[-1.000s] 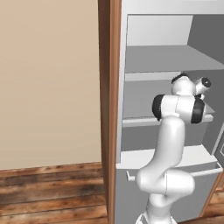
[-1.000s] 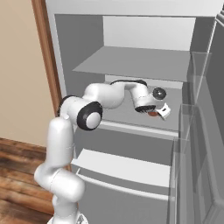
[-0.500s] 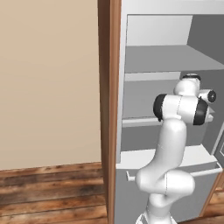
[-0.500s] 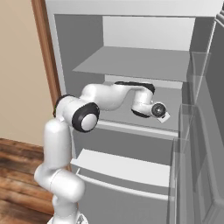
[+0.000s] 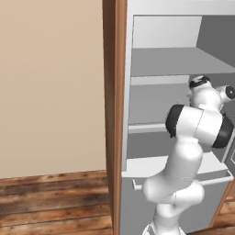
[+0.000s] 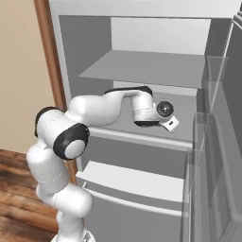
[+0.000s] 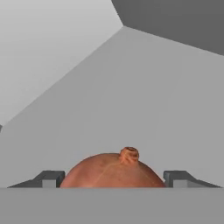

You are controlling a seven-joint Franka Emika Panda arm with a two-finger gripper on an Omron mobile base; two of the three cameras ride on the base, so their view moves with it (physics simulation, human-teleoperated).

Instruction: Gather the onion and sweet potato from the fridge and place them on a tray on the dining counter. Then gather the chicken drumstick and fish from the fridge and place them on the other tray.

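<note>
The onion (image 7: 114, 171), an orange-brown ball with a small stem nub, is held in my gripper over a grey shelf of the open fridge (image 6: 142, 66). My gripper (image 7: 116, 179) is closed on it, and its two dark fingertips (image 7: 52, 178) grip either side of the onion. In the right base view the arm reaches into the fridge, with the hand (image 6: 160, 113) low over the middle shelf (image 6: 189, 111). In the left base view the wrist (image 5: 206, 94) sits at the same shelf. The sweet potato, the tray and the dining counter are out of view.
The fridge door with clear bins (image 6: 215, 142) stands open on the right, close to the hand. A wood-brown frame (image 5: 114, 114) borders the fridge on the left. A pale drawer (image 6: 132, 179) juts out below. The upper shelf (image 6: 146, 64) hangs just above the arm.
The hand has turned and shifted a little to the right over the middle shelf. The jaws have kept the same width.
</note>
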